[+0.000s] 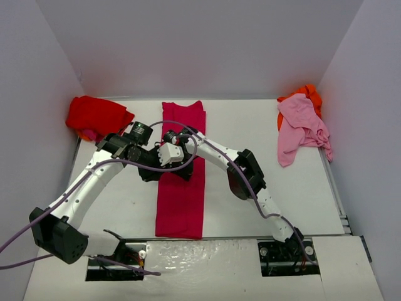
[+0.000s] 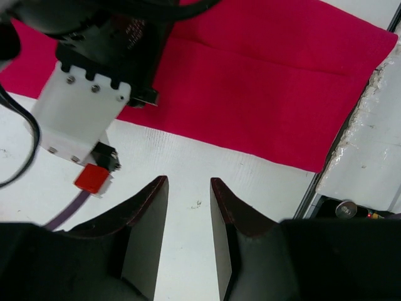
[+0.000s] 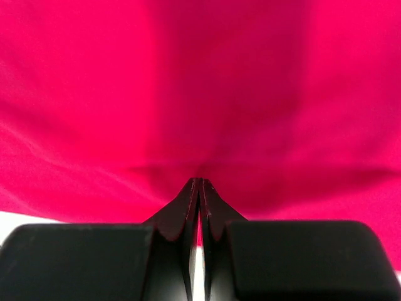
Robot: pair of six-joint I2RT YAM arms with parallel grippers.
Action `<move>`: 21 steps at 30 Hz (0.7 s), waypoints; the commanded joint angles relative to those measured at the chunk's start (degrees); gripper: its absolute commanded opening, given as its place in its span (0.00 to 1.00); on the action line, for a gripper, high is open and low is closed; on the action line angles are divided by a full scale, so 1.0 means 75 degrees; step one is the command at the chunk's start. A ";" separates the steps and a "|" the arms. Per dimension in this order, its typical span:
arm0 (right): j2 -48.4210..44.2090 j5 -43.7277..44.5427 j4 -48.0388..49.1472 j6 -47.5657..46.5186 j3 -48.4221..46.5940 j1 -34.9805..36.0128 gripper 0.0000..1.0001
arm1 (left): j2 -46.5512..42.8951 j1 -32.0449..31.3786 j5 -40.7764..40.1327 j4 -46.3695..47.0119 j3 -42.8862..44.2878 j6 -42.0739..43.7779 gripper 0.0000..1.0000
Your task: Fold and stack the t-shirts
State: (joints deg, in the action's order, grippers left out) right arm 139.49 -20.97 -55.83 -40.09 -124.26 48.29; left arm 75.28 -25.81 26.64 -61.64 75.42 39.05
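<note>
Lying flat down the middle of the tabletop point(image 1: 125, 200) as a long narrow strip, the crimson-magenta t-shirt point(image 1: 182, 200), apparently folded in from both sides and running from the near seam towards the far wall.

Pinching it about midway along with the right fingers point(image 3: 182, 210), closed tight on a small pucker of cloth, creases fanning out from the tips. Probably taking hold there for lifting and doubling the strip over, though only guessing.

Hovering just beside the shirt's left edge with the left fingers point(image 2: 147, 213), parted, holding nothing, only bare white surface showing beneath. Likely standing ready for pinning or catching the cloth. Crowding both wrists over that 1 spot, so risking a knock between them.

Lying further out, the bright red t-shirt point(image 1: 97, 116), folded at the far left corner. Draping loosely at the far right, the pale pink t-shirt point(image 1: 301, 128), touching the orange t-shirt point(image 1: 308, 94) bunched behind it. Leaving 2 unfolded, judging by that, and a stack begun at the far left.

Carrying all this on a white, matt tabletop, looking scuffed and chipped along the near seam in the left wrist view. Closing it in on 3 sides with plain pale walls point(image 1: 200, 44).
</note>
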 commanded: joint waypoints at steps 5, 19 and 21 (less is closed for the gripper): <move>0.0429 0.0145 -0.0319 -0.0214 -0.0648 0.0288 0.01 | 0.0258 -0.0468 -0.0261 0.0297 0.0052 -0.0068 0.31; 0.1606 0.1558 0.0697 0.0022 -0.1330 -0.0210 0.00 | 0.0982 -0.1491 -0.0787 0.0242 0.0114 -0.0087 0.31; 0.1624 0.1724 0.0875 0.0133 -0.1388 -0.0289 0.00 | 0.1009 -0.1736 -0.0933 0.0326 0.0081 -0.0128 0.31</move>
State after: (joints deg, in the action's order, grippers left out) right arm 147.11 -15.91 -55.76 -38.94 -135.13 47.53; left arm 82.54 -35.89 21.81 -59.75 75.20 38.61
